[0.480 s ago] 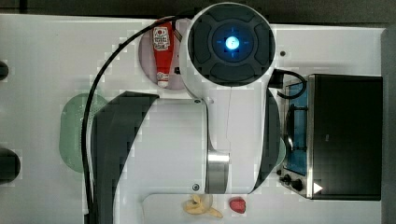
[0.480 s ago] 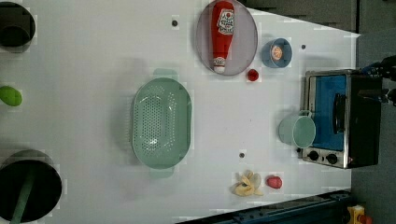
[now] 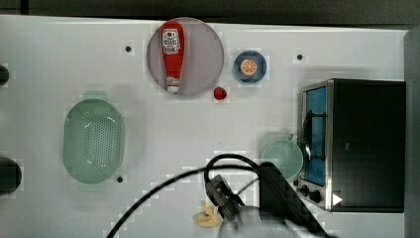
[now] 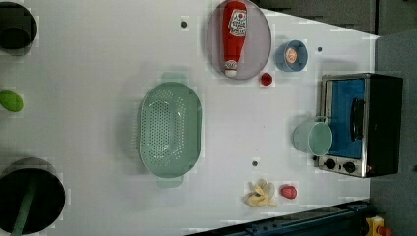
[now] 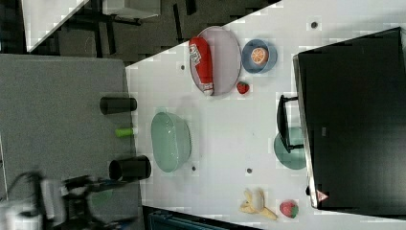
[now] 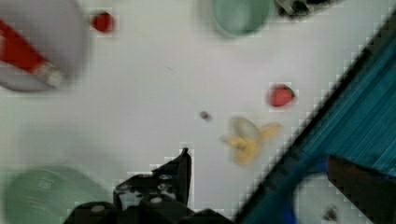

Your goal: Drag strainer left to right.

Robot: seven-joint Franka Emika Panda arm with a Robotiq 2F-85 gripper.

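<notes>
So we've got the strainer (image 3: 93, 141) sitting at the middle left of the top view, on the white table (image 3: 163, 134), nothing touching it. In the left view it's dead centre, tabs pointing up and down. Our gripper (image 6: 180, 170) peeks in at the bottom edge of the wrist view, fingers spread wide, grasping nothing. The mint cup (image 3: 282, 157) sits by the toaster oven (image 3: 354, 144), centre right of the top view.

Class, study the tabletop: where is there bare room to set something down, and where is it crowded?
Widest bare patch: mid-table, between the strainer and the cup by the toaster oven. Also bare: the corner above the strainer in the top view. Crowded: around the plate with the ketchup bottle, small bowl and strawberry.
</notes>
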